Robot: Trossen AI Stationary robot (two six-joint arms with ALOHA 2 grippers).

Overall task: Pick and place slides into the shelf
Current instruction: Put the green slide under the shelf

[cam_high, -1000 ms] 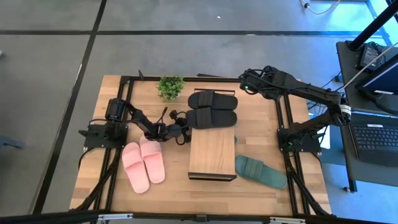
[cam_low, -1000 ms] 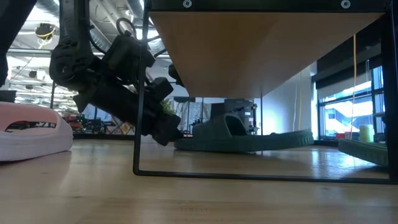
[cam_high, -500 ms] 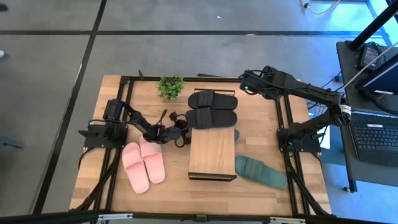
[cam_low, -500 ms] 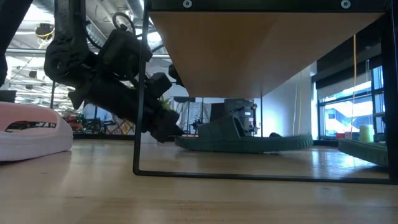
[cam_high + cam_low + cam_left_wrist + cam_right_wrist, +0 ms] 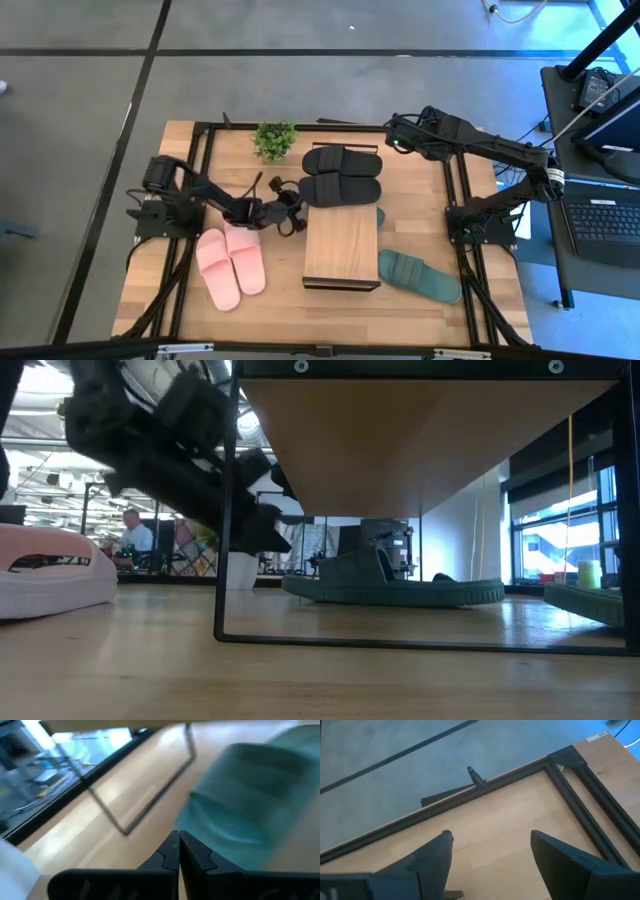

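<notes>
Dark green slide (image 5: 385, 582) lies beneath the shelf (image 5: 341, 245); left tool (image 5: 290, 222), fingers together, empty, beside it. Right tool (image 5: 490, 855) waits apart. We should nudge gently, keeping fingers low.

Left gripper (image 5: 293, 222) beside shelf (image 5: 341, 245); black slides (image 5: 342, 175) behind.
</notes>
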